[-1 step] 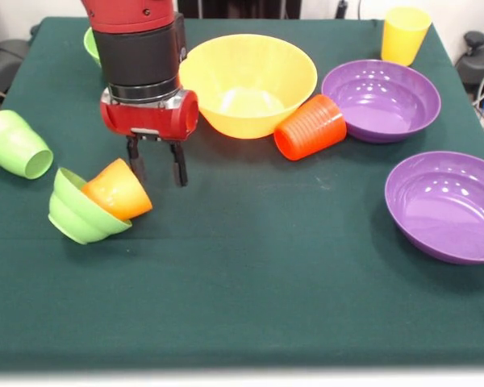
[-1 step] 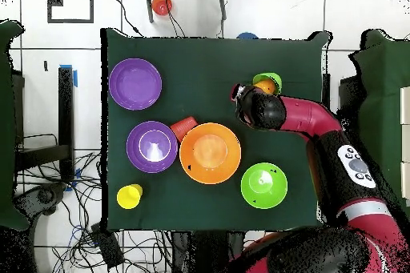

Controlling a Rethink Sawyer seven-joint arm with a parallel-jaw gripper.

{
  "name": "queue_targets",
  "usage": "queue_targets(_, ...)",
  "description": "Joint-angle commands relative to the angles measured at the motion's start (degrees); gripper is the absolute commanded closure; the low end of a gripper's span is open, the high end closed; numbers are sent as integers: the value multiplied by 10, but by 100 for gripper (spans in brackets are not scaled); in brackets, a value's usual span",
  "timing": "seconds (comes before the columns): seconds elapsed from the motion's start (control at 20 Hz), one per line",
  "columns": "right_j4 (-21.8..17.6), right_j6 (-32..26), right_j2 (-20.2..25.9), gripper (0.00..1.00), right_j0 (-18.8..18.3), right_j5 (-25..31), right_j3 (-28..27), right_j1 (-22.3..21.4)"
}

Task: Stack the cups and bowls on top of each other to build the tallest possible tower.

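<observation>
My gripper [image 1: 156, 167] is open and holds nothing. It hangs low over the cloth, just beside an orange cup [image 1: 117, 190] that lies tilted inside a small light-green bowl [image 1: 74, 213] tipped on its side. The left finger [image 1: 135, 161] stands close to that cup's upper edge. A light-green cup [image 1: 16, 143] lies on its side at the left edge. The large orange-yellow bowl [image 1: 248, 81] stands upright, with a red cup [image 1: 310, 126] lying against it. A yellow cup [image 1: 404, 34] stands upright at the far right. Two purple bowls [image 1: 381, 98] [image 1: 448, 205] sit on the right.
A medium green bowl [image 1: 90, 44] shows partly behind the arm, and shows whole in the overhead view [image 2: 264, 185]. The dark green tablecloth [image 1: 250, 290] covers the table. Cables and an orange object [image 2: 162, 4] lie on the floor beyond the table.
</observation>
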Motion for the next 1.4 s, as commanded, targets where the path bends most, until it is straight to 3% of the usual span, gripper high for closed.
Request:
queue_targets(0.05,-61,-117,36,0,-13,11,-27,27)
queue_targets(0.3,-74,-100,37,0,-14,-4,-30,36)
queue_targets(0.6,-78,-68,12,0,18,29,-14,-5)
queue_targets(0.85,-76,2,-34,0,75,42,16,-43)
queue_targets(1.1,-72,91,-99,0,146,-17,39,-38)
queue_targets(1.4,-38,136,-148,0,213,-31,50,-43)
